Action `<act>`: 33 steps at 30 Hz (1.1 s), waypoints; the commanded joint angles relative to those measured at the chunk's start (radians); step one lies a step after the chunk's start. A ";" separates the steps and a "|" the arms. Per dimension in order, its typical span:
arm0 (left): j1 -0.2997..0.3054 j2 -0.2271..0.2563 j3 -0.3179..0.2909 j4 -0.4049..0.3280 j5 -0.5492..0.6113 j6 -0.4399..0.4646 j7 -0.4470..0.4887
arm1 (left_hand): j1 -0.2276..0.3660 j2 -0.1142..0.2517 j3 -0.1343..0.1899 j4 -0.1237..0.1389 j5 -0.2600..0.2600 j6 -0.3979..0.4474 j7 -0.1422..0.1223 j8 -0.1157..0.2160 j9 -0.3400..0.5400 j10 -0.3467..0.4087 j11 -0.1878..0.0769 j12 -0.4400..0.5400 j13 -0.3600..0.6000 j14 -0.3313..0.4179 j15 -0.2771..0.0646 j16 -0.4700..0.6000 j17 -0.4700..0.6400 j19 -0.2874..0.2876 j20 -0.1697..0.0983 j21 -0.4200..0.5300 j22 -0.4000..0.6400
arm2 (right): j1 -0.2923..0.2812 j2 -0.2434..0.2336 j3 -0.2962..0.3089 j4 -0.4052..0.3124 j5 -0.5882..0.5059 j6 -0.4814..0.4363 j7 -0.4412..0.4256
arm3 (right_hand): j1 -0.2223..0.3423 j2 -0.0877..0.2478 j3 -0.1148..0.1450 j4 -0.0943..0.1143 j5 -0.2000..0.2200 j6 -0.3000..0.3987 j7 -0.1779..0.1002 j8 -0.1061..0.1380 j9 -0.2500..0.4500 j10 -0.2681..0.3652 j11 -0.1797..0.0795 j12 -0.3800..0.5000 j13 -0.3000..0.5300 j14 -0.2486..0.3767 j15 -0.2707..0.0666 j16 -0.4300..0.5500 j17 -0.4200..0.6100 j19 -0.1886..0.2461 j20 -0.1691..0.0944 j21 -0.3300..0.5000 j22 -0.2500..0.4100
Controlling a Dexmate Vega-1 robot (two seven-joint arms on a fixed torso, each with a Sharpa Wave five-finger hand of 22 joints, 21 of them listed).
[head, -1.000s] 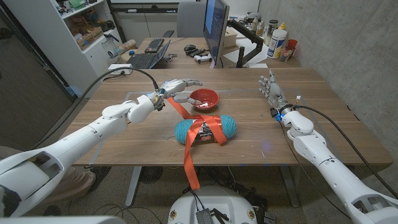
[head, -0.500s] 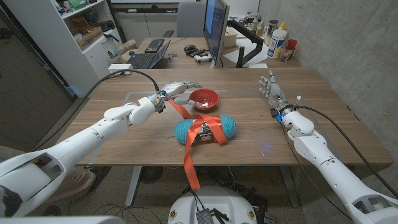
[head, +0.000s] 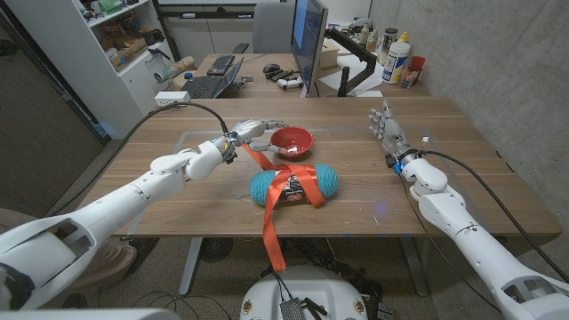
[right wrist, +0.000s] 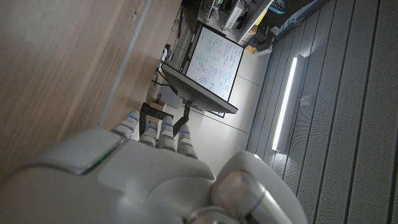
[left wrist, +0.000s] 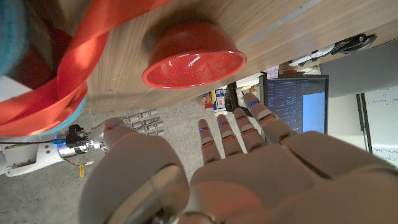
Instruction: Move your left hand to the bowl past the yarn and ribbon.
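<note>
Red bowl [head: 292,141] sits on counter [head: 444,111] just beyond teal yarn [head: 293,186] and orange ribbon [head: 271,227]; left hand [head: 252,132] at bowl's left rim, fingers spread, holding nothing, maybe touching; keep it high over ribbon; right hand [head: 386,127] idle far right, fingers released

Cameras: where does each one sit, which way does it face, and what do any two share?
Head view: on the head, looking down at the table; both arms, bowl, yarn, ribbon.
Left wrist view: behind the left robot hand, facing the bowl; right robot hand beyond.
Right wrist view: behind the right robot hand, facing a monitor.
Shared: head and left wrist both show the bowl.
</note>
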 commanded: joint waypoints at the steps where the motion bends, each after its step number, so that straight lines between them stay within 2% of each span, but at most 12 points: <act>1: -0.038 -0.027 0.025 0.052 0.004 -0.017 0.002 | 0.000 0.005 -0.004 0.002 0.005 -0.002 -0.010 -0.006 0.004 -0.006 -0.007 -0.005 0.006 -0.003 -0.113 -0.006 0.002 -0.002 -0.059 -0.005 0.003 | 0.013 0.006 -0.007 0.004 -0.005 -0.008 -0.003 | -0.003 0.005 0.000 0.001 0.004 0.001 0.008 -0.003 0.003 -0.003 0.013 0.000 0.003 -0.014 0.004 0.000 0.004 -0.004 0.003 0.003 0.004; 33: -0.089 -0.080 0.092 0.118 0.019 -0.045 -0.004 | 0.001 0.009 -0.007 0.006 0.009 0.006 -0.021 -0.007 0.004 -0.021 -0.011 -0.011 0.006 -0.015 -0.116 -0.009 0.001 -0.010 -0.049 -0.006 0.003 | 0.030 0.015 -0.008 0.044 -0.001 0.000 0.017 | 0.002 0.012 0.006 0.000 0.003 0.000 0.012 -0.003 0.003 -0.003 0.018 0.000 0.003 -0.014 0.009 0.000 0.003 -0.006 0.004 0.003 0.004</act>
